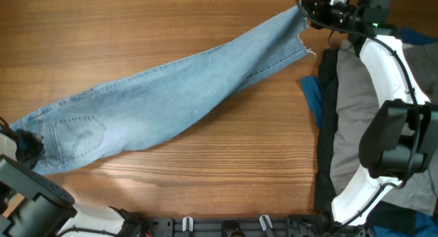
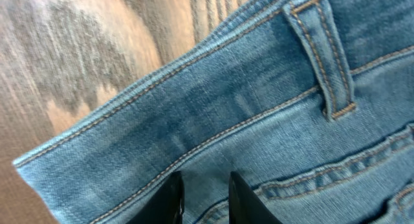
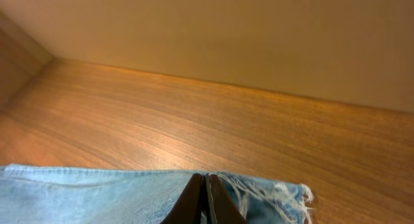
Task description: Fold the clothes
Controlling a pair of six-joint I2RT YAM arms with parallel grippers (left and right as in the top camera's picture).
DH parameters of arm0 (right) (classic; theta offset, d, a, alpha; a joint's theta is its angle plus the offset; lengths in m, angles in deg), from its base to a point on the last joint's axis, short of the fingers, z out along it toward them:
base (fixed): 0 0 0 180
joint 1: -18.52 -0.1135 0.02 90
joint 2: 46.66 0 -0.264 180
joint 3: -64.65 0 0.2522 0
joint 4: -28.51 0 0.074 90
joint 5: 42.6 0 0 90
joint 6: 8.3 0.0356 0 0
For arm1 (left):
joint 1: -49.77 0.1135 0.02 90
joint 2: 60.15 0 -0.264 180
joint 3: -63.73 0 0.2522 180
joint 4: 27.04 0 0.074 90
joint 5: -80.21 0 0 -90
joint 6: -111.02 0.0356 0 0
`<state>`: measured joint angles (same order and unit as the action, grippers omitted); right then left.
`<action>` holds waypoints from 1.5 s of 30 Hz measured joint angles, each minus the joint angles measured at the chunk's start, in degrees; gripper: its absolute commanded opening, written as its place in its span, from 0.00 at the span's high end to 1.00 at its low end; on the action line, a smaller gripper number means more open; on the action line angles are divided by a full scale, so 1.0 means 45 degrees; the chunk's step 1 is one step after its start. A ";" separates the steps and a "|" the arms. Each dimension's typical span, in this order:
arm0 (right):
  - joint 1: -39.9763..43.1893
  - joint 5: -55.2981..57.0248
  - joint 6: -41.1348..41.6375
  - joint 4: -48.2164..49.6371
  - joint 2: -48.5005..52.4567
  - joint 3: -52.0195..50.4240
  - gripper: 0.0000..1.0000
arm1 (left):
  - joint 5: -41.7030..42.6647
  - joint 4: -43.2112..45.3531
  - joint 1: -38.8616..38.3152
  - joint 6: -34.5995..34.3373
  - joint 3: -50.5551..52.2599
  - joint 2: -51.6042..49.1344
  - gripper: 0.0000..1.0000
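Note:
The light-blue denim jeans (image 1: pixel 171 93) lie stretched diagonally across the wooden table, waist and back pocket at the lower left, frayed hem at the upper right. My left gripper (image 1: pixel 27 146) is at the waist end. In the left wrist view its fingers (image 2: pixel 206 185) are part open over the denim just below the waistband (image 2: pixel 226 107) and belt loop. My right gripper (image 1: pixel 304 12) is shut on the leg hem. In the right wrist view its closed fingertips (image 3: pixel 207 185) grip the hem edge (image 3: pixel 97 191) next to the frayed threads.
A pile of other clothes lies at the right edge under the right arm: a grey garment (image 1: pixel 356 107), a black one (image 1: pixel 327 161) and a bright-blue one (image 1: pixel 315 96). A wall rises behind the table's far edge (image 3: pixel 226 36).

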<state>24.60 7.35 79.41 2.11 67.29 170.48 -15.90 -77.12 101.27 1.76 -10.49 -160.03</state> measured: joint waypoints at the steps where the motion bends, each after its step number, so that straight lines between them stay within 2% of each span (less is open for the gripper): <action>1: 0.0000 0.0151 -0.0005 -0.0019 0.0063 0.0000 0.93 | 0.0121 0.0024 0.0000 0.0000 0.0000 0.0000 0.77; 2: -0.0005 0.0287 -0.0039 -0.0019 0.0131 0.0000 0.83 | 0.0369 0.0083 0.0000 0.0000 0.0000 0.0000 0.77; 3: 0.0000 0.0369 -0.0121 -0.0024 0.0262 0.0005 0.49 | 0.0486 0.0102 0.0000 0.0000 0.0000 0.0000 0.76; 4: 0.0000 0.0486 -0.0102 -0.0097 0.0398 0.0019 0.25 | 0.0588 0.0121 0.0000 -0.0005 0.0000 0.0000 0.75; 5: 0.0000 0.0583 -0.0199 -0.0301 0.0646 0.0049 0.15 | 0.0670 0.0131 0.0000 0.0000 0.0000 0.0000 0.74; 11: 0.0107 0.1044 -0.0107 -0.1171 0.1846 0.0034 0.11 | 0.0962 0.0136 0.0000 -0.0039 0.0000 0.0000 0.73; 14: 0.0185 0.1865 0.0010 -0.1603 0.1851 0.0039 0.15 | 0.1001 0.0170 0.0000 -0.0039 0.0000 0.0000 0.74; 15: 0.0194 0.2254 0.0029 -0.1773 0.1851 0.0039 0.20 | 0.1005 0.0175 0.0000 -0.0039 0.0000 0.0000 0.76; 16: 0.0194 0.2754 0.0102 -0.1991 0.1855 0.0039 0.31 | 0.1010 0.0170 0.0000 -0.0039 0.0000 0.0000 0.76; 18: 0.0194 0.3215 0.0214 -0.2424 0.1972 0.0039 0.37 | 0.1020 0.0121 0.0000 -0.0039 0.0000 0.0000 0.76; 20: 0.0194 0.3536 0.0199 -0.2997 0.2142 0.0039 0.41 | 0.1054 0.0073 0.0000 -0.0039 0.0000 0.0000 0.86; 21: 0.0189 0.3687 0.0262 -0.3104 0.2229 0.0039 0.58 | 0.1069 0.0078 0.0000 -0.0058 0.0000 0.0000 0.94; 22: 0.0194 0.3832 0.0427 -0.3245 0.2288 0.0039 0.78 | 0.1151 0.0078 0.0000 0.0034 0.0000 0.0000 0.96; 23: 0.0194 0.3900 0.0665 -0.3453 0.2307 0.0039 0.81 | 0.1287 0.0078 0.0000 0.0131 0.0000 0.0000 0.96; 25: 0.0189 0.3895 0.1025 -0.4172 0.2307 0.0039 0.82 | 0.1647 0.0000 0.0000 0.0267 -0.0005 0.0000 0.96; 27: 0.0151 0.3633 0.1180 -0.5061 0.2327 0.0044 0.78 | 0.2351 -0.0291 0.0000 0.0651 -0.0053 0.0000 0.96; 31: -0.0136 0.2905 0.1316 -0.6353 0.2331 0.0044 0.75 | 0.4736 -0.0646 -0.0141 0.1651 -0.0491 0.0000 0.96; 33: -0.0243 0.2477 0.1209 -0.6470 0.2336 0.0044 0.75 | 0.5824 -0.0690 -0.0811 0.2259 -0.0597 0.0000 0.96; 37: -0.0335 0.1370 0.0874 -0.6863 0.2336 0.0044 0.73 | 0.6683 -0.1088 -0.3507 0.3381 -0.0631 0.0000 0.96; 41: -0.0335 0.1015 0.0772 -0.7470 0.2322 0.0044 0.72 | 0.6484 -0.1219 -0.6557 0.3745 -0.0622 0.0000 0.96; 45: -0.0335 0.0903 0.0777 -0.7689 0.2006 0.0044 0.72 | 0.4833 -0.1234 -0.8942 0.2385 -0.0049 -0.0160 0.96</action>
<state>23.10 11.41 82.91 -32.49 76.32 170.68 5.85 -82.67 61.03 12.49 -10.71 -160.75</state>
